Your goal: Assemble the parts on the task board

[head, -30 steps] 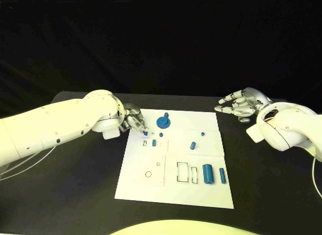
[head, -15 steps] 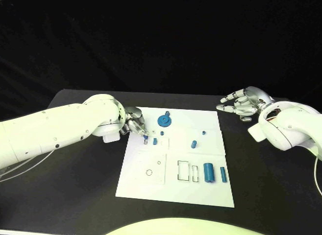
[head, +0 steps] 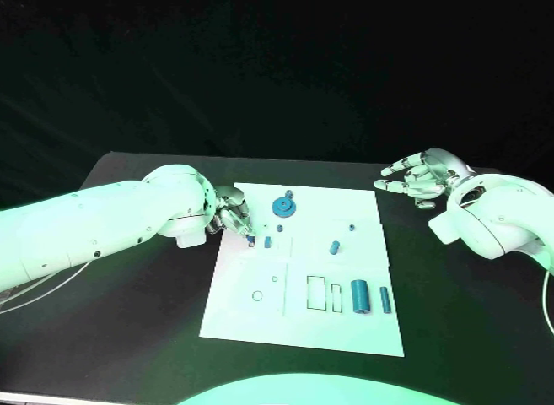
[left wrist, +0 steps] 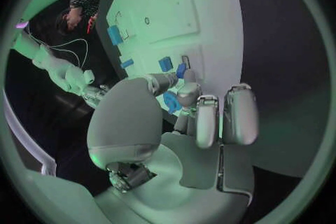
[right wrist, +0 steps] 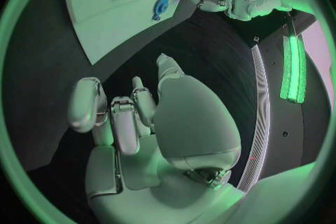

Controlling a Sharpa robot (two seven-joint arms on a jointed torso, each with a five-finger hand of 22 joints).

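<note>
The white task board point(head: 307, 325) lies in the middle of the black table. My left hand point(head: 233, 214) is at the board's left edge and pinches a small blue part point(head: 250, 240) between thumb and fingertip, low over the board. The left wrist view shows that pinched part point(left wrist: 181, 71) right beside another small blue part point(left wrist: 165, 63) standing in the board. A blue round gear point(head: 282, 207) sits near the far edge. Two blue cylinders point(head: 359, 298) lie at the near right. My right hand point(head: 419, 179) hovers off the board's far right corner, fingers spread, holding nothing.
More small blue parts point(head: 334, 248) and a peg point(head: 350, 227) sit right of the board's centre. Outlined slots point(head: 315, 292) and a small ring mark point(head: 257, 295) show on the near half. Bare black table point(head: 471, 337) surrounds the board.
My left hand has brought the pinched blue part a little nearer, beside the standing small part. The right hand has stayed where it was.
</note>
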